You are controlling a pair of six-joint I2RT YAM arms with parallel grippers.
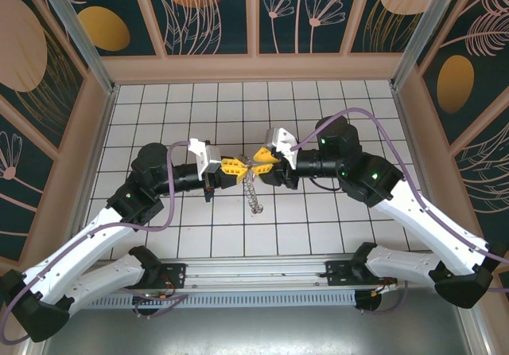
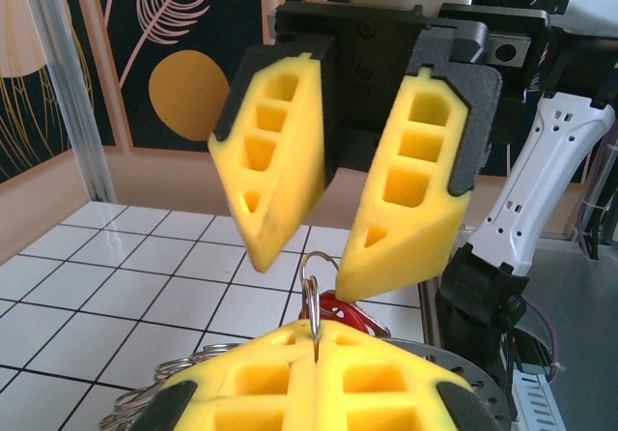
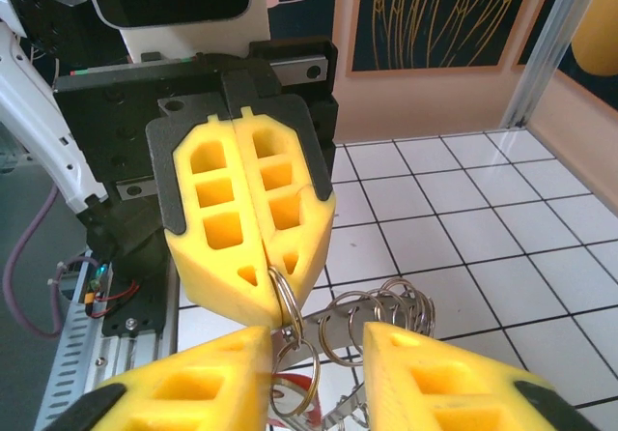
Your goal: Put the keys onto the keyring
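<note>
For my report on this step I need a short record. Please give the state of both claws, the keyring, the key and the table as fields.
left claw: shut on the keyring, which is held edge-on at the fingertips
right claw: open, facing the left claw, tips near the ring
key: red tag seen just behind the ring; blade hidden
silvery loops: bunched beside the held ring
table: white tiles

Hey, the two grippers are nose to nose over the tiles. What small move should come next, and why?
Probably closing the right gripper gently. Its jaws stand open on either side of the thin silver ring that the shut left gripper pinches, with the keyring loops beside it. A second grip would likely steady things for threading the red-tagged key.
</note>
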